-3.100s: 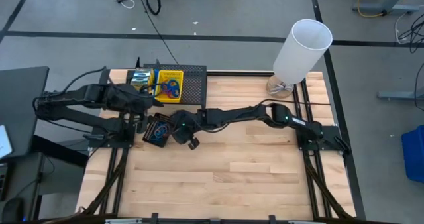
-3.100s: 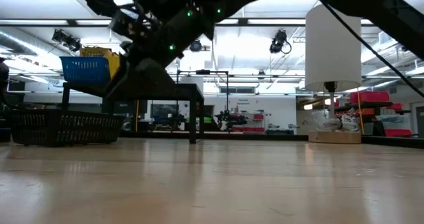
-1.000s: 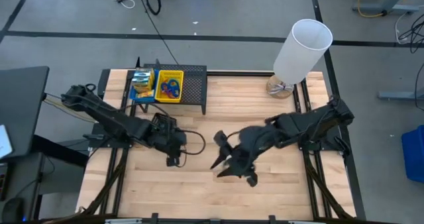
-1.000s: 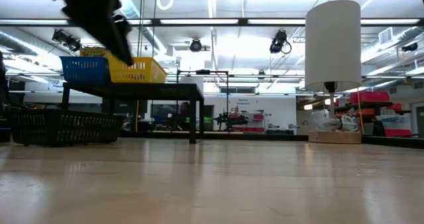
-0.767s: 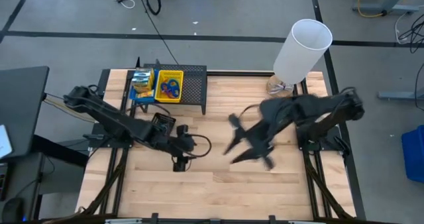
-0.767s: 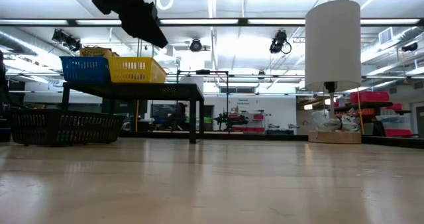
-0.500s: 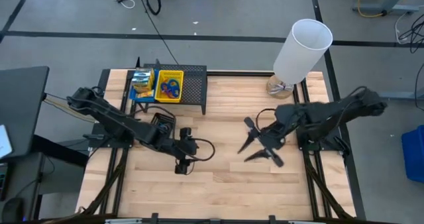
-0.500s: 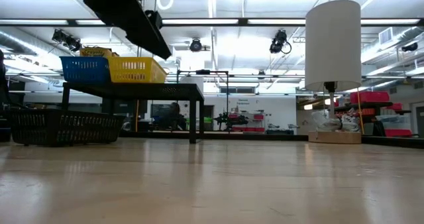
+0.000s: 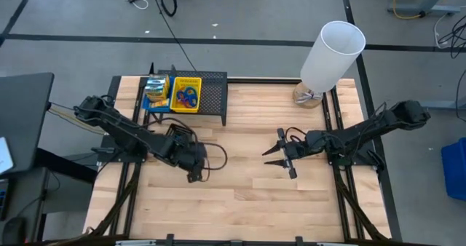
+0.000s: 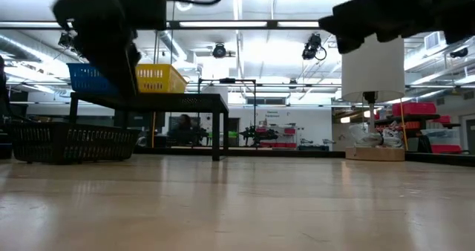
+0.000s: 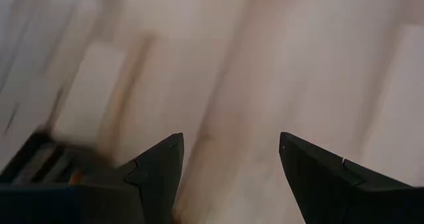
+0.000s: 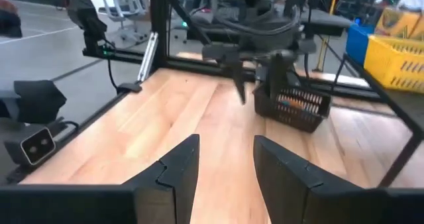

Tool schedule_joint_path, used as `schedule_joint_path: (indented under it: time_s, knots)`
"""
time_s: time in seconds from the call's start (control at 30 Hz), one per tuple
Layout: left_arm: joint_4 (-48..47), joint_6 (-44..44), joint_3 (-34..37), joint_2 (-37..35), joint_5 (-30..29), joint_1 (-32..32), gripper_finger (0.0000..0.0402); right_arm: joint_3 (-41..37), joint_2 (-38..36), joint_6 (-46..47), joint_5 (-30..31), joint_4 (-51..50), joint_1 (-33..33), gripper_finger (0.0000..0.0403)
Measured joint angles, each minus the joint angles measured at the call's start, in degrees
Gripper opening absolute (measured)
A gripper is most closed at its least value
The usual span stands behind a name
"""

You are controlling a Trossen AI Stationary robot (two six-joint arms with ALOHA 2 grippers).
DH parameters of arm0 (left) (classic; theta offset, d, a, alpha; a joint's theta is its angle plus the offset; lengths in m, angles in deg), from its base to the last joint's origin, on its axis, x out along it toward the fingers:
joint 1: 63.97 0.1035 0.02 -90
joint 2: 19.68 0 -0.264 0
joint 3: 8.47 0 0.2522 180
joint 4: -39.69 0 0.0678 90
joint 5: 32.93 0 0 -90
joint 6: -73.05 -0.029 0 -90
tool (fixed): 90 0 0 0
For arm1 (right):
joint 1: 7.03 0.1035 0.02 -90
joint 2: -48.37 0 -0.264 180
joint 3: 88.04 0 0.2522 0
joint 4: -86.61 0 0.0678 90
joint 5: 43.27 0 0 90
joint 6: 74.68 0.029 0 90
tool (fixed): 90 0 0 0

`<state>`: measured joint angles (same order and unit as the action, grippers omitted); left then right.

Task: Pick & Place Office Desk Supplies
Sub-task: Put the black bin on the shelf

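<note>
- Both arms have pulled back from the black wire-mesh rack [image 9: 207, 94] since the earliest picture, where they met beside it; the right arm has withdrawn far toward its own side of the table [image 9: 240, 209].
- Now the left gripper [image 9: 195, 175] is above the bare wood, near the middle-left of the table, in front of the rack. Its fingers [image 11: 156, 168] stand apart and nothing is between them.
- The right gripper [image 9: 273, 155] is over the wood at the middle-right. Its fingers [image 12: 179, 168] are also apart, with only a moderate gap, and they hold nothing.
- A yellow bin [image 9: 186, 93] with coloured loops [image 9: 186, 97] inside stands on top of the rack, and a blue bin [image 9: 155, 94] with crayon boxes [image 9: 153, 86] stands just beside it, on the side away from the lamp.
- A black bin [image 12: 293, 108] is on the table near the left gripper; something orange lies in it.
- The tall white cylinder [image 9: 332, 54] stands at the far right corner of the table, well apart from both grippers.
</note>
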<state>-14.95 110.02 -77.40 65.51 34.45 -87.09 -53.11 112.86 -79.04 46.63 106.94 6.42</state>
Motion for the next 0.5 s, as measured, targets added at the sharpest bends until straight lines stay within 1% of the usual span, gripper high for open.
schedule_joint_path:
  time_s: [0.2, 0.37, 0.5]
  knots:
    - [-8.7, 16.0, 0.0, 1.1, 0.1, 2.3, 0.0256, -1.0, 0.0, 0.5, 1.5, 0.0, 0.0, 0.0153]
    - [-14.1, 22.2, 0.0, 3.7, 0.0, 4.1, 0.0256, -1.0, 0.0, -0.8, 1.5, 1.2, 0.3, 0.0153]
    - [-18.1, 24.3, 0.0, 5.5, 0.1, 5.2, 0.0256, -1.0, 0.0, -2.2, 1.5, 2.1, 0.7, 0.0153]
